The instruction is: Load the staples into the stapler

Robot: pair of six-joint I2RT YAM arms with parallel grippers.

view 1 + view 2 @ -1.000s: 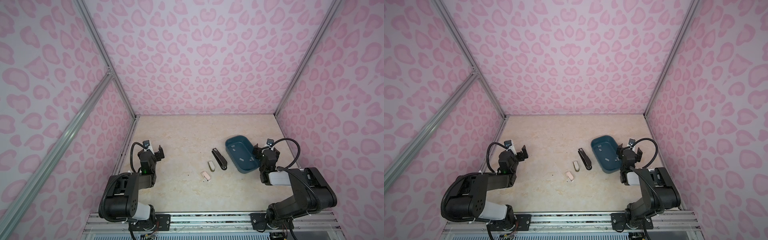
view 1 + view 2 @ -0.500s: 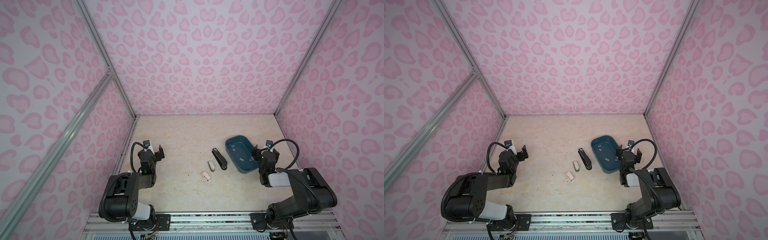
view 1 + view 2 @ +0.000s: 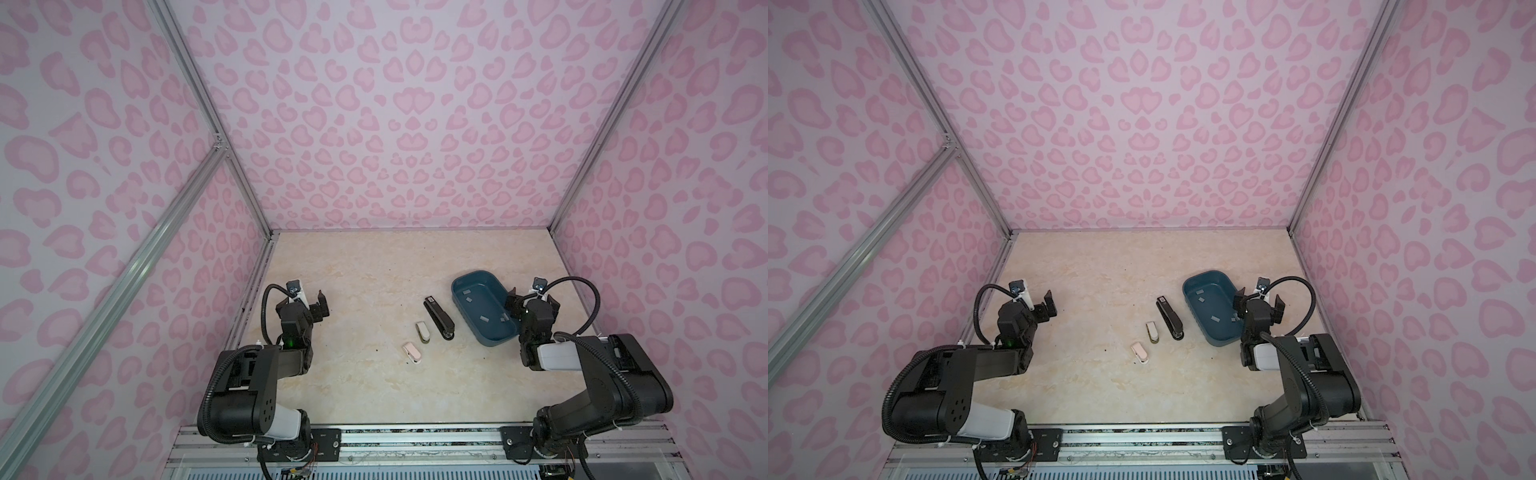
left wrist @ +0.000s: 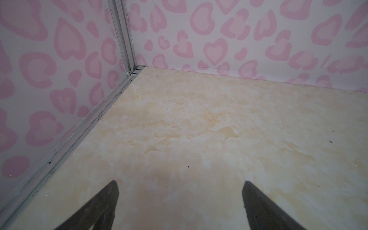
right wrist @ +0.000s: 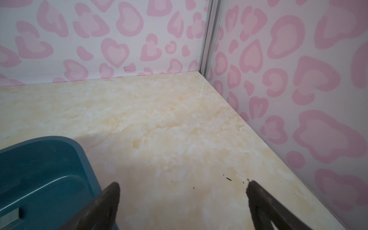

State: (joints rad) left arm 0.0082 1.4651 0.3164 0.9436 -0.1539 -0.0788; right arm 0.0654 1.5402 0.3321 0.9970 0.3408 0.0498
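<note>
- We log the walls as pale lilac-white, printed with pink hearts and leopard-like blotches that have darker pink edges and lighter pink centres.
- Table: cream-beige marbling with whitish veins and a few dark specks.
- Tray: plain teal blue.
- Staples: light grey against the teal.
- Black stapler: black, with a small whitish label at one end.
- White small stapler: off-white top, dark olive base.
- Pink small stapler: plain pale pink.
- Left arm and right arm: we mark both as black, each with one white section. There is a green light on the left arm.
- Frame bars: silver-grey.
</note>
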